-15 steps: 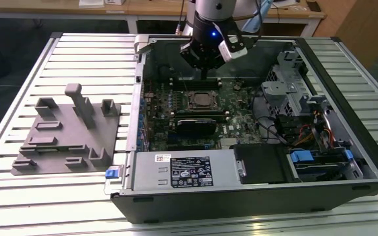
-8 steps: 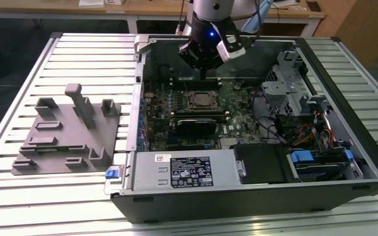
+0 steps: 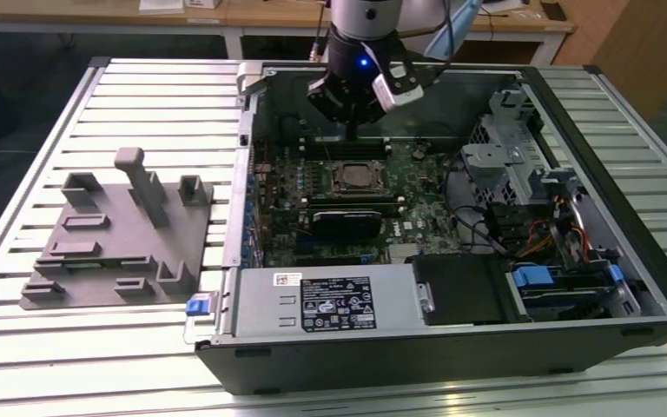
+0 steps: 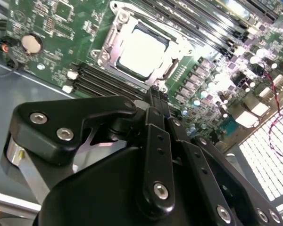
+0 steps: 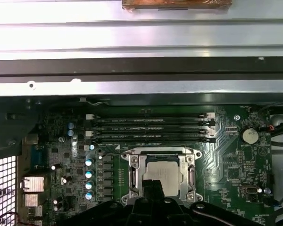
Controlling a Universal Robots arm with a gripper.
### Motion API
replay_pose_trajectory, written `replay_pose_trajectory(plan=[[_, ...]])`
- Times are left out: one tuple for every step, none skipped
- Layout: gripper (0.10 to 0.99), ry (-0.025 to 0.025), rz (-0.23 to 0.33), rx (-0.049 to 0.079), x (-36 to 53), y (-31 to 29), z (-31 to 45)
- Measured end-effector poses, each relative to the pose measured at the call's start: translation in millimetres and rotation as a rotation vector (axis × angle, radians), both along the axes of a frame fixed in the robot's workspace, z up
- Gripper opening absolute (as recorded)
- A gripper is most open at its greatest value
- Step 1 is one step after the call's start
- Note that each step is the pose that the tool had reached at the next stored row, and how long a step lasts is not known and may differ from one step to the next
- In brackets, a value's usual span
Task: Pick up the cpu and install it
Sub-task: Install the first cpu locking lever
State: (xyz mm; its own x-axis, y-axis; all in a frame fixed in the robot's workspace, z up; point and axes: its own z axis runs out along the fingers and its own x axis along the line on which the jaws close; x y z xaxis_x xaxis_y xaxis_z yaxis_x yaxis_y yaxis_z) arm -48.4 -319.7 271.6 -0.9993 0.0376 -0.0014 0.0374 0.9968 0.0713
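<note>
The shiny silver square cpu (image 4: 142,52) sits flat in its metal socket frame (image 5: 161,176) on the green board. The black claw (image 4: 155,94) hangs just above it, fingers pressed together, pinching nothing. White stickers have writing, probably too small to read.

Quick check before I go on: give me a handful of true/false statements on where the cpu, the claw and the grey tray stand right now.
1. The cpu sits in the motherboard socket. True.
2. The claw holds the cpu. False: its shut fingers hold nothing, above the socket.
3. The grey fixture tray lies inside the computer case. False: it lies outside, toward the exterior view's left.
4. The memory slots run beside the socket. True.
</note>
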Motion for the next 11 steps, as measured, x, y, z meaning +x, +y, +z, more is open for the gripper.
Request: replay_pose_trajectory(plan=[[0.106,-0.0006,0.0,0.0,-2.1,0.0,-0.4],[0.106,-0.0012,0.001,0.001,-4.0,0.0,-0.6],[0.106,-0.0017,0.001,0.002,-5.9,0.0,-0.9],[0.106,-0.002,0.001,0.002,-7.6,0.1,-1.2],[0.106,-0.0022,0.001,0.002,-9.5,0.0,-1.6],[0.106,-0.0024,0.002,0.002,-11.0,0.0,-2.1],[0.106,-0.0025,0.002,0.002,-12.3,0.0,-3.0],[0.106,-0.0025,0.002,0.002,-13.3,0.0,-3.9],[0.106,-0.0026,0.003,0.002,-14.6,0.0,-5.1],[0.106,-0.0029,0.004,0.002,-16.2,0.0,-6.2],[0.106,-0.0034,0.005,0.002,-18.0,0.0,-7.2]])
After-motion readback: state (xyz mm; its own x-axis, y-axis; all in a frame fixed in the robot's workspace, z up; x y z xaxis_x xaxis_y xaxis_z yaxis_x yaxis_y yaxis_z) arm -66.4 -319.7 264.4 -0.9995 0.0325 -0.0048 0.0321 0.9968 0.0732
